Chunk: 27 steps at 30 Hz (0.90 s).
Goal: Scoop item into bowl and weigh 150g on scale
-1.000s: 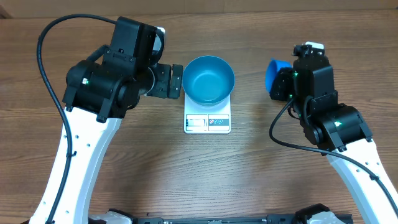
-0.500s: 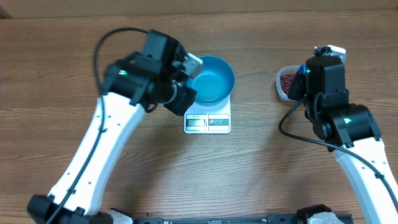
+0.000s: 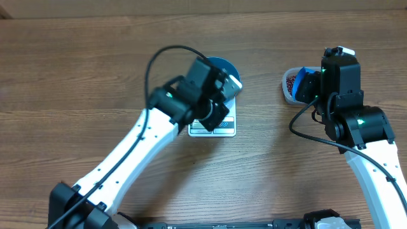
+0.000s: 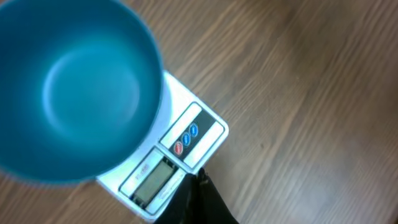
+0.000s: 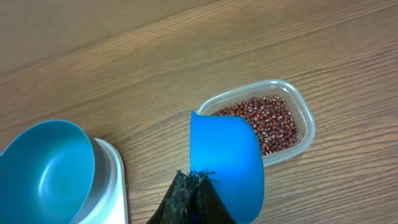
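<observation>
The blue bowl (image 4: 68, 87) stands empty on the white scale (image 4: 177, 102); from overhead only its far rim (image 3: 219, 62) shows past my left arm. My left gripper (image 4: 199, 177) is shut with nothing in it, its tips well above the scale's front edge beside the display and buttons. My right gripper (image 5: 196, 177) is shut on the handle of a small blue scoop (image 5: 227, 158). The scoop hangs over the near end of a clear tub (image 5: 308, 121) of red-brown beans (image 5: 264, 121). The scoop's inside is turned away from view.
The tub (image 3: 289, 81) sits on the wooden table to the right of the scale (image 3: 213, 130), with bare wood between them. My left arm crosses the table from the lower left and covers most of the bowl from above.
My left arm has swung right from beside the bowl to above the bowl and scale, and its jaws have gone from open to shut. The right arm has tilted the scoop over the tub.
</observation>
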{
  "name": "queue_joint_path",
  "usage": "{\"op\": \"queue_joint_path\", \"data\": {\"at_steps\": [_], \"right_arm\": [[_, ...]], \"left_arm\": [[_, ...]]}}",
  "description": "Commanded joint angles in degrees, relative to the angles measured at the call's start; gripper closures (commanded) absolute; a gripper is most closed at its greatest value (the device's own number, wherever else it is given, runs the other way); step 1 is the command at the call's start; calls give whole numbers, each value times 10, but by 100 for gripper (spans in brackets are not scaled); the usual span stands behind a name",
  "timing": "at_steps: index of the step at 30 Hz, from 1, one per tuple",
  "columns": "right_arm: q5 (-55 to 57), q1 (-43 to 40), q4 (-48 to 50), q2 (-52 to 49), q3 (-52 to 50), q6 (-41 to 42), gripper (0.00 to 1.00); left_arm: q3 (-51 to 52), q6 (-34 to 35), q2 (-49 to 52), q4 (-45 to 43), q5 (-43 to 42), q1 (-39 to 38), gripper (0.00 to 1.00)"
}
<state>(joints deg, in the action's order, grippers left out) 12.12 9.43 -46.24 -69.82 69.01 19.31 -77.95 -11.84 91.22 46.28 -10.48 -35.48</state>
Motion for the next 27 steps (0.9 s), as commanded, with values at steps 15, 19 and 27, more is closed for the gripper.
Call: {"op": "queue_joint_path", "data": {"at_steps": [15,19,27], "right_arm": [[-13,-3,2,4,19,4,96],[-13,-3,2,4,19,4,96],[-13,-3,2,4,19,4,96]], "left_arm": [[219,-28,19,-246,39,-35,96],[229,-28,46,-265,45,-35,96],[229,-23,110,-299,99,-36,96]]}}
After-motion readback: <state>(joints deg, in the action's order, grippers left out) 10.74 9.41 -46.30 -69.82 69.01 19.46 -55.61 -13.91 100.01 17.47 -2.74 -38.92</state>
